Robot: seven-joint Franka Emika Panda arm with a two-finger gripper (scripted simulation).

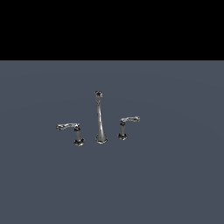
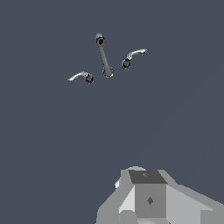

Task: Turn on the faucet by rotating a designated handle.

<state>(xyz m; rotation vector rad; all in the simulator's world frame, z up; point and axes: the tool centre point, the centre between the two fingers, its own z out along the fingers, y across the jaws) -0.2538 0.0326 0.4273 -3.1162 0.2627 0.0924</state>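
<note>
The chrome faucet stands on the grey floor, its tall tapering spout (image 1: pixel 100 118) in the middle. The handle (image 1: pixel 68 127), with a long, wavy, nearly level arm on a short post, is on the exterior view's left. On the right is a shorter lever (image 1: pixel 129 119) tilted slightly upward. The wrist view looks down on the spout (image 2: pixel 103 54), the handle (image 2: pixel 78 76) and the shorter lever (image 2: pixel 134 54) from far off. Only the gripper's grey fingers show there, well away from the faucet. The arm does not show in the exterior view.
A flat slate-grey floor (image 1: pixel 175 183) surrounds the faucet on all sides. A black band fills the upper part of the exterior view.
</note>
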